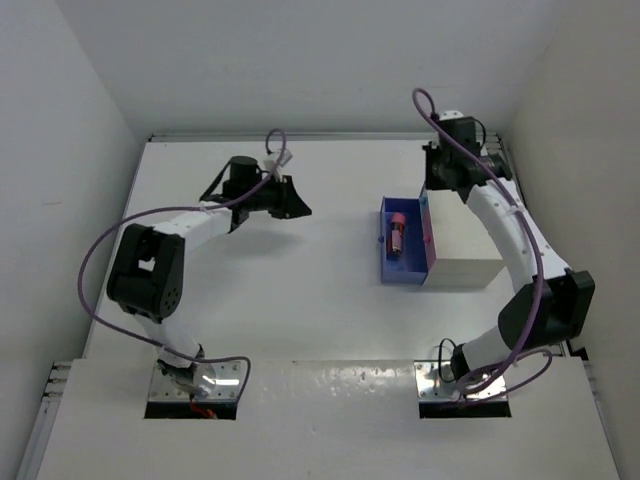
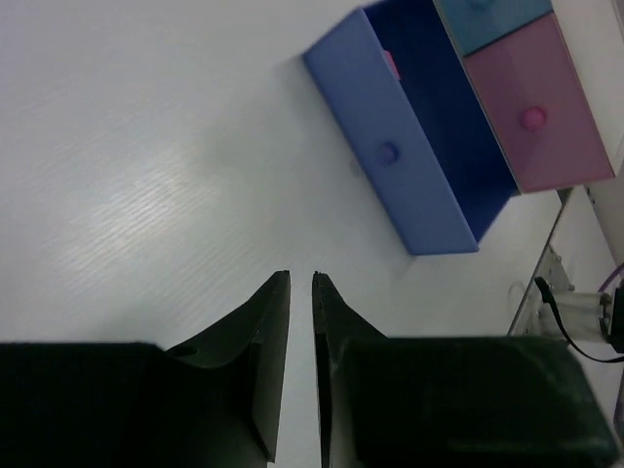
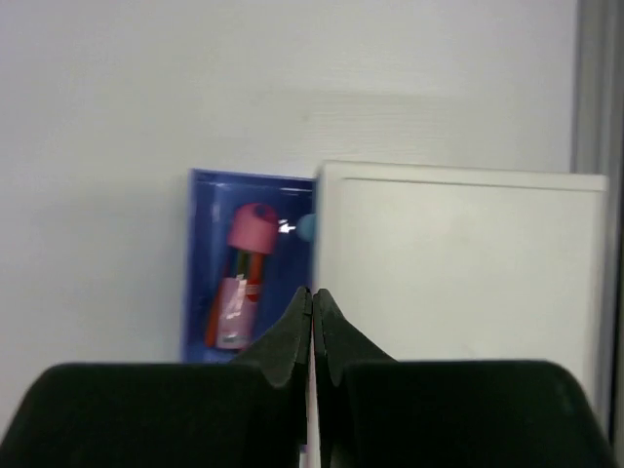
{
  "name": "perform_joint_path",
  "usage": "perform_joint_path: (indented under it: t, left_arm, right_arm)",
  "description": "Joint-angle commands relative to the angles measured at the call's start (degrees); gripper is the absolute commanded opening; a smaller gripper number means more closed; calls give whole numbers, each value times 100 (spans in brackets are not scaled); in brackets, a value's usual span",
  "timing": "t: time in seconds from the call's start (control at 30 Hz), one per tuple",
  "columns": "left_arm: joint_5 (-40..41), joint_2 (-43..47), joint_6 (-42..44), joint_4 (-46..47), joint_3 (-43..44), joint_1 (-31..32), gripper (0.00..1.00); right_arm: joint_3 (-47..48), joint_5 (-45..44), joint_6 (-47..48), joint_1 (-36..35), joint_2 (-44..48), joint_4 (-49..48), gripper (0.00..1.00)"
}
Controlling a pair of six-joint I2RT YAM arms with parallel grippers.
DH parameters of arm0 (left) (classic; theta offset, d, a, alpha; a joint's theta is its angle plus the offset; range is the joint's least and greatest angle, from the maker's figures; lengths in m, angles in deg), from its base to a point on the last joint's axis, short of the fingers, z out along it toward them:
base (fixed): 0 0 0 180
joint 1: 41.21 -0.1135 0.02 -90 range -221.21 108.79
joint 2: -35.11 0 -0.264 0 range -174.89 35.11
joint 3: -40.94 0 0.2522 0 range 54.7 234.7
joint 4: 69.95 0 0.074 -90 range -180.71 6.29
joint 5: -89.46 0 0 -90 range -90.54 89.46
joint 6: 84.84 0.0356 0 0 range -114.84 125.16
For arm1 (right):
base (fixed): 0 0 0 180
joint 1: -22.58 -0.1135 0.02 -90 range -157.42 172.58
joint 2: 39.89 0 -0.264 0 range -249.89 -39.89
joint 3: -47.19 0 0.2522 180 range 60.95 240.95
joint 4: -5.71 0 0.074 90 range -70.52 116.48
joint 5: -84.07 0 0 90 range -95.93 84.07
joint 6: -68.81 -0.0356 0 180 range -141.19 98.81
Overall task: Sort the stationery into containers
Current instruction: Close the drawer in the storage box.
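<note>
The blue drawer (image 1: 385,247) stands pulled out to the left of the white cabinet (image 1: 465,245). In it lies a short pink-capped cylinder (image 1: 397,232) with coloured sticks inside (image 3: 242,283). The pink drawer (image 2: 531,107) sits closed in the cabinet. No loose small pieces show on the table. My left gripper (image 1: 298,210) hovers over bare table left of the blue drawer (image 2: 390,146), its jaws a narrow slit apart (image 2: 301,275) and empty. My right gripper (image 1: 437,185) is shut and empty (image 3: 312,291), above the cabinet's left edge.
A teal drawer front (image 2: 492,15) sits closed beside the pink one, and its knob (image 3: 306,227) shows next to the blue drawer (image 3: 195,273). White walls close in the table at the back and sides. The right arm arches over the cabinet's right side.
</note>
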Motion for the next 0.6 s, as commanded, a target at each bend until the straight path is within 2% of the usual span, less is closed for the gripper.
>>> perform_joint_path:
  t: [0.0, 0.33, 0.57]
  left_arm:
    - [-248, -553, -449, 828, 405, 477, 20]
    - [-503, -1855, -1460, 2050, 844, 1155, 19]
    - [-451, -2593, -1786, 2438, 1354, 1577, 18]
  right_arm:
    - [-379, -268, 696, 430, 285, 152, 0]
    - [-689, 328, 872, 862, 154, 680, 0]
    - [-733, 1083, 864, 932, 75, 1040, 0]
